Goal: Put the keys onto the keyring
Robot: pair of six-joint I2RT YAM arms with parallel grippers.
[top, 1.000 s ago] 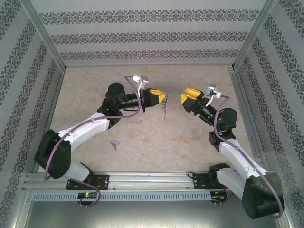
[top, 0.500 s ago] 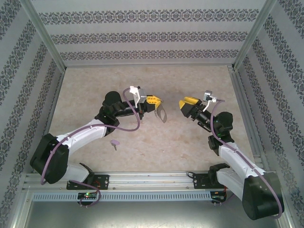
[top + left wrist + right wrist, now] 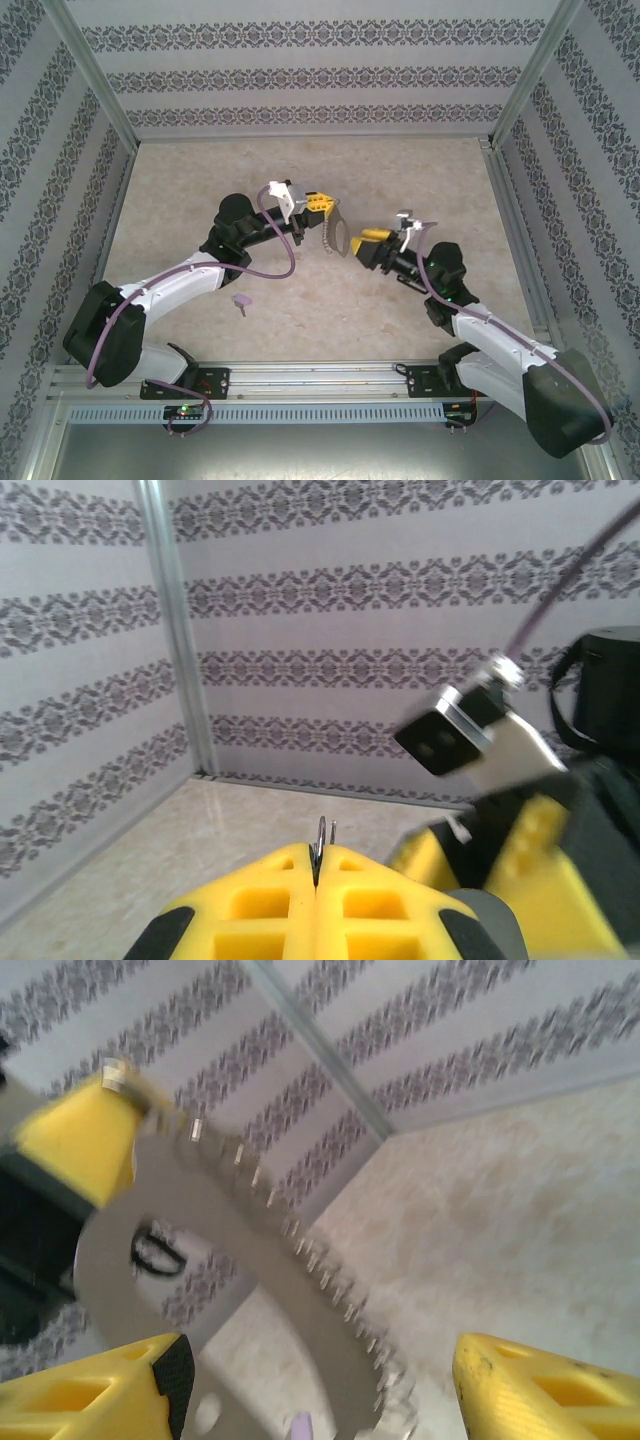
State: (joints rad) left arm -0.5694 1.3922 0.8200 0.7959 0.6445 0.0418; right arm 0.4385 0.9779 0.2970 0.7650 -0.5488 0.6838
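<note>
You had not threaded a key at this moment: the 1 key [image 3: 241, 300] I could see, small and lilac, lay flat on the table [image 3: 200, 180] toward its near left side, well apart from both grippers. What you had done, as far as I could judge, was the setup. Your left gripper [image 3: 325, 206] held the keyring [image 3: 337, 237] up above the table. In the left wrist view its 2 yellow fingers [image 3: 250, 900] were pressed together, with a thin sliver of the keyring [image 3: 320, 832] standing up out of the seam between them, so it was clamped on the ring. Your right gripper [image 3: 357, 243] sat just beside the hanging keyring, on the side away from the left gripper. In the right wrist view its fingers [image 3: 90, 1395] stood wide apart and held nothing, with the blurred grey keyring [image 3: 200, 1250] and its fine chain [image 3: 320, 1270] hanging in the gap between them; whether either finger touched the metal I could not tell. Left to do, by my reading: steady the keyring, fetch the key from the table, and work it onto the ring
</note>
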